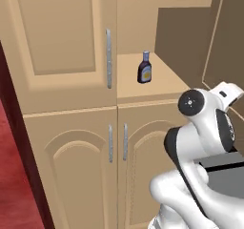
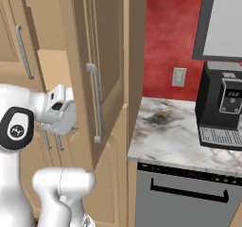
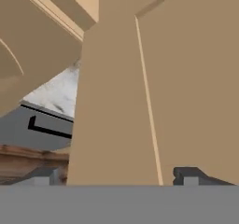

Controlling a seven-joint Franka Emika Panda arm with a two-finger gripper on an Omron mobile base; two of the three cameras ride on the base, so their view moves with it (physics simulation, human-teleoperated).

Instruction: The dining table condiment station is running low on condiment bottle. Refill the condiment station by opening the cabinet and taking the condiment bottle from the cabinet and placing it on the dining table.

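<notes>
The condiment bottle [image 1: 145, 67], dark with a blue cap and a yellow label, stands upright on the bottom shelf of the upper cabinet [image 1: 62, 42]. The upper right door [image 2: 101, 56] is swung out wide and its silver bar handle [image 2: 95, 103] faces the room. The upper left door is closed. My gripper [image 2: 53, 140] hangs open just left of the open door, below the shelf and away from the bottle. In the hand view my gripper [image 3: 116, 177] has its fingertips [image 3: 190, 174] far apart, with a tan door panel [image 3: 116, 101] close in front. The dining table is out of view.
Both arched lower doors [image 1: 86, 161] are closed. To the right of the cabinet, a marble counter [image 2: 165, 136] carries a black coffee machine [image 2: 222, 112] and has a dishwasher [image 2: 189, 193] beneath it. My white arm [image 1: 200, 142] fills the lower right of the left base view.
</notes>
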